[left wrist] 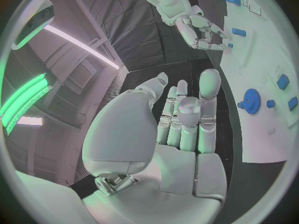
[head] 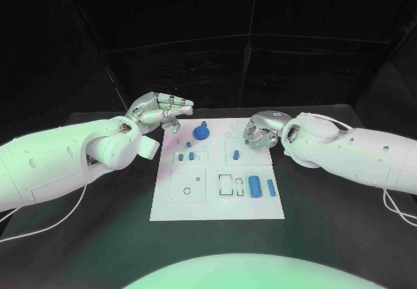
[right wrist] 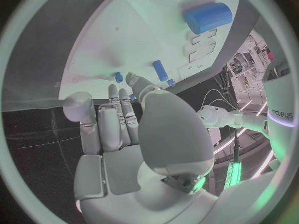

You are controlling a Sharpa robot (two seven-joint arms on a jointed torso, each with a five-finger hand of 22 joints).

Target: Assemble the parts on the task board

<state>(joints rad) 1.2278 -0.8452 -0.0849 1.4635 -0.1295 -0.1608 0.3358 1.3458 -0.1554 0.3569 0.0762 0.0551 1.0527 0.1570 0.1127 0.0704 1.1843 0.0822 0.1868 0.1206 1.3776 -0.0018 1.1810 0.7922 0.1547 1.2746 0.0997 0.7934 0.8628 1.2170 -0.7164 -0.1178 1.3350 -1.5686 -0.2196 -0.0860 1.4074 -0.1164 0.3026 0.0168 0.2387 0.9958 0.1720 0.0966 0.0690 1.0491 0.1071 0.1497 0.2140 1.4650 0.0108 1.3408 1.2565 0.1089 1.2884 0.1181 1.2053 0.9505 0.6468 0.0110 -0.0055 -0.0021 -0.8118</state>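
Several small blue plastic parts were seen spread over the flat white task board (head: 217,205) at the middle of the black table (head: 330,241): a blue toothed gear (head: 202,130) near the far edge, short blue pegs (head: 185,156) mid-board, and a thick blue cylinder (head: 255,186) beside a slim blue bar (head: 271,188) nearer the robot. The silver left hand (head: 161,112) was held raised beside the board's far left corner, fingers loosely curled, nothing gripped. The silver right hand (head: 260,133) was poised over the far right edge, fingers half-curled and apparently empty, probably positioned for a pick. No obstruction was visible between hands and parts.
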